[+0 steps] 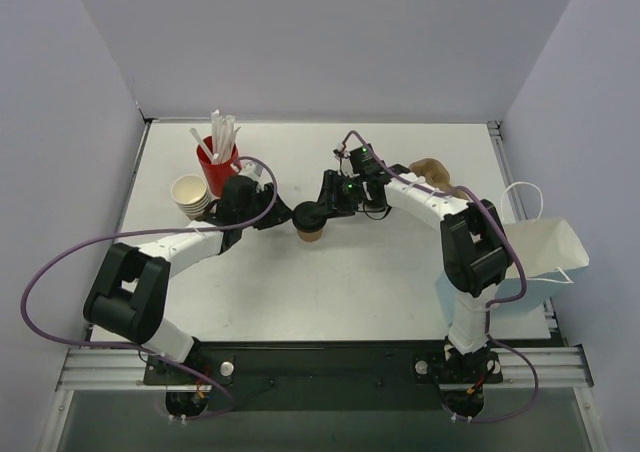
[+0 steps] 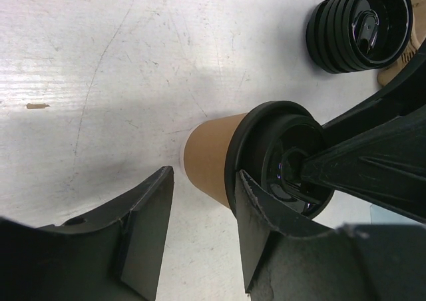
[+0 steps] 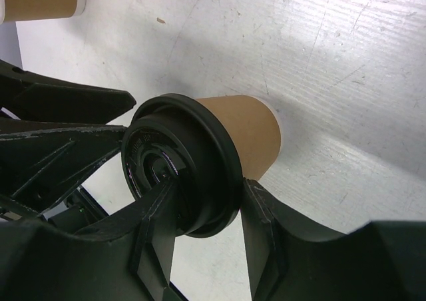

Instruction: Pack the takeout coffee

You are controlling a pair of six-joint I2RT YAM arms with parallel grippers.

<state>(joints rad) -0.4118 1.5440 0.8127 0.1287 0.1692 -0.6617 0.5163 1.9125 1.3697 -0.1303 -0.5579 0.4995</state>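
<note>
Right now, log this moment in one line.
left gripper: open, flanking coffee | right gripper: shut on coffee lid rim | coffee: upright on table | bag: right edge

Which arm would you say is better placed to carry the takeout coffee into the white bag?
Right, most likely. The right gripper clamps the takeout coffee at its lid rim, and the white bag stands on that arm's side. The left gripper is open, merely beside it.

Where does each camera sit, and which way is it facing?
Top external: above, behind the bases, looking down on the table; left arm, right arm show.
Left wrist: on left arm, looking down at the takeout coffee; left gripper frames it.
Right wrist: on right arm, looking down on that cup; right gripper frames it.
Shared: both wrist views show the cup and the other gripper.
</note>
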